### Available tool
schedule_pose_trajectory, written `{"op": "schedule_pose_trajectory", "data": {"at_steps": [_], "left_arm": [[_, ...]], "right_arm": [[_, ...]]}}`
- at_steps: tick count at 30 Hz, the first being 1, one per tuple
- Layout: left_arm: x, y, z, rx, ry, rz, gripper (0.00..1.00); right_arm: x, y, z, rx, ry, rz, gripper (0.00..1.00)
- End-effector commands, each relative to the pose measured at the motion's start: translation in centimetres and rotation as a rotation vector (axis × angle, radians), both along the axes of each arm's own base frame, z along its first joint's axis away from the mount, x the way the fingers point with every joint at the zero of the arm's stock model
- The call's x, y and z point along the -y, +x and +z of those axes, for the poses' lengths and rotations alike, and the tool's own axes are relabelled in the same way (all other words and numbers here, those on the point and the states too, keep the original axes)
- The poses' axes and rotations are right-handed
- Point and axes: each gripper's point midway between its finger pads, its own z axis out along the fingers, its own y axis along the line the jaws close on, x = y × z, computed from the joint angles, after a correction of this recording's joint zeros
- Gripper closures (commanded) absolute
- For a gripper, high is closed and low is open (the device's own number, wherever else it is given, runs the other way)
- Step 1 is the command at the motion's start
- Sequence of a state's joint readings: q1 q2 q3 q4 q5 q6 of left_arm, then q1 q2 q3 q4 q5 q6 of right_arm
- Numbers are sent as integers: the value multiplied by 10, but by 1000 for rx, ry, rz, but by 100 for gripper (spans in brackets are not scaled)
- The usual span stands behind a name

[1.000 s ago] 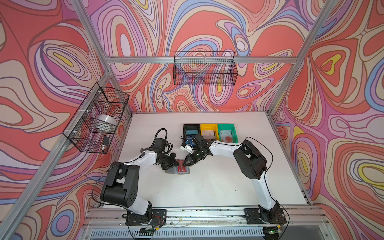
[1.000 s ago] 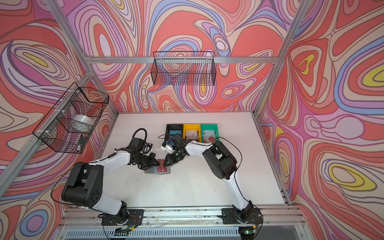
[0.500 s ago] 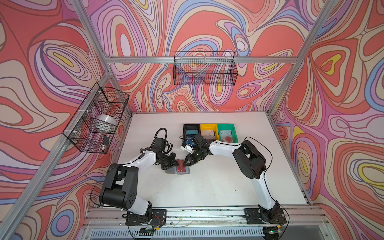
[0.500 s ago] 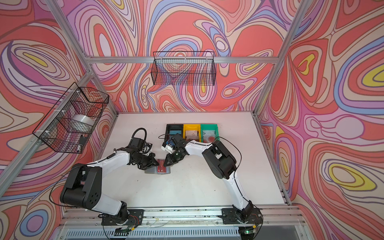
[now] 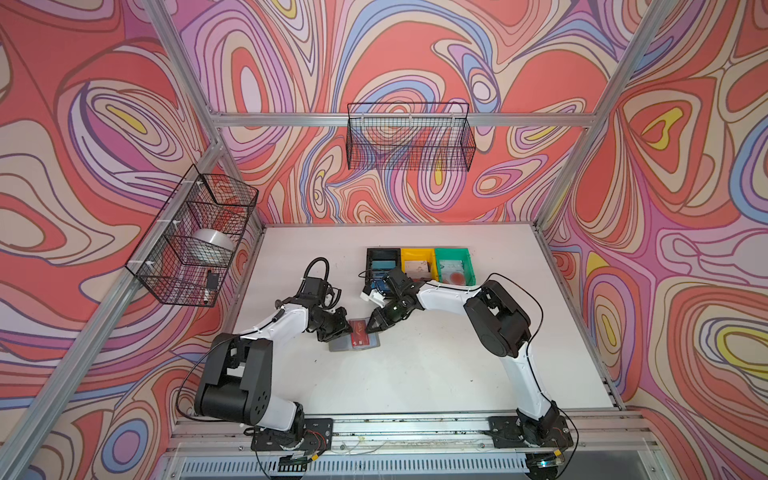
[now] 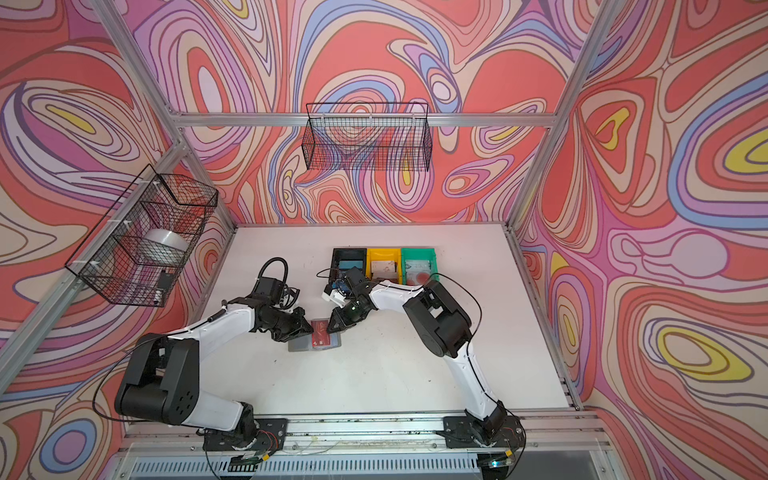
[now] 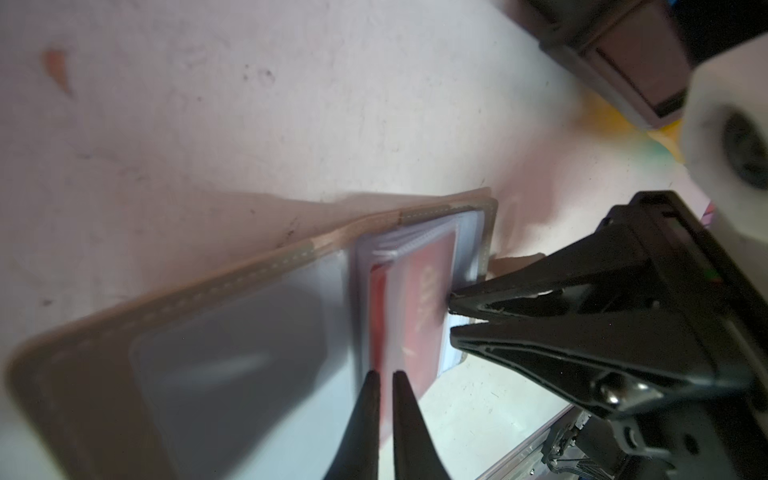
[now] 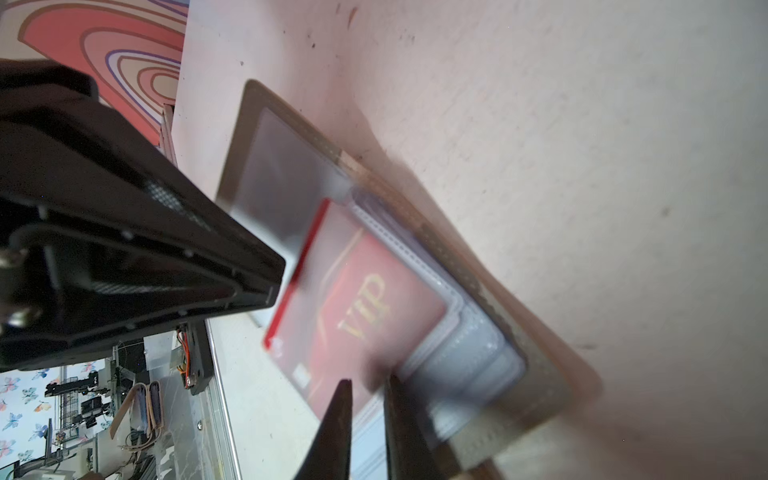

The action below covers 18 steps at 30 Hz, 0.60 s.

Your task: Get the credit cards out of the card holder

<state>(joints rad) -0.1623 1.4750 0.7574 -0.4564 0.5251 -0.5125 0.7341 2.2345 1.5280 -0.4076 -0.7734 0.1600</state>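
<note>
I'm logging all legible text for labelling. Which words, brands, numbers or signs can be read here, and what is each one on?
"VIP": gold letters on the red card, which sits in a clear pocket of the card holder.
Small white marks near that card's corner: too blurred to read.
Print on the blue card, the pale card and the whitish card in the bins: too small to read.

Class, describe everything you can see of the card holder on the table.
The card holder lies open on the white table, between both arms. It looks like grey-brown stitched fabric with translucent plastic pockets. A red card lettered VIP sticks partly out of one pocket. The right gripper is part open at the pockets' edge; the left gripper has its tips at the card's edge, grip unclear.
</note>
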Motion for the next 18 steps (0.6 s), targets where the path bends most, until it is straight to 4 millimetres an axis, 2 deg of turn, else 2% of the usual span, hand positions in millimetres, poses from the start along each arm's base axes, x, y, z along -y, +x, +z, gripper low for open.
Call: {"op": "schedule_pose_trajectory", "data": {"at_steps": [1,18], "left_arm": [[-6,-11,-2,-23,24,-5,86],[-7,-17,-19,-52,10,7,87]], "right_arm": [[12,-5,-33,-42,-96,-19,81],[11,-7,-33,-51,-93,-16,81]]}}
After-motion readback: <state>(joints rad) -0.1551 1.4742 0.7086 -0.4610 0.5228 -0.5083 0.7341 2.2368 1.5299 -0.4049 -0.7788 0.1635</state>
